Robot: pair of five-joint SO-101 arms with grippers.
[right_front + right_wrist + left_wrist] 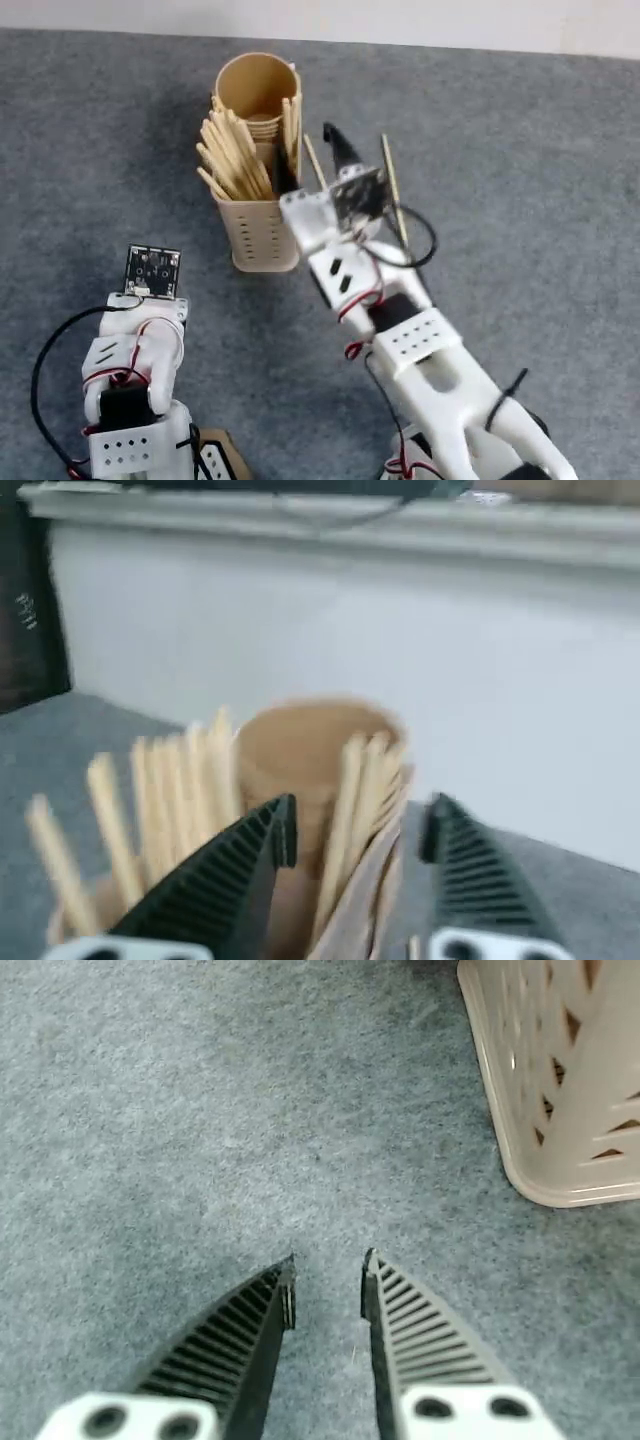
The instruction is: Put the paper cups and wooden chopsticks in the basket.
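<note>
Two chopsticks [393,190] lie loose on the worktop [520,150] beside our right pincer [358,830], wide open and empty at the basket [262,245] holding the cups [255,90]. Left pincer [328,1265] slightly parted, empty. Next, we judge: pinch one stick.

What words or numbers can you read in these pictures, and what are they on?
No word or number can be read here.
basket: holes in its wall, no print.
paper cups: plain, no print.
wooden chopsticks: plain, no print.
circuit board on an arm's wrist: tiny marks, too small to read.
dark panel behind the table: pale marks, too blurred to read.
</note>
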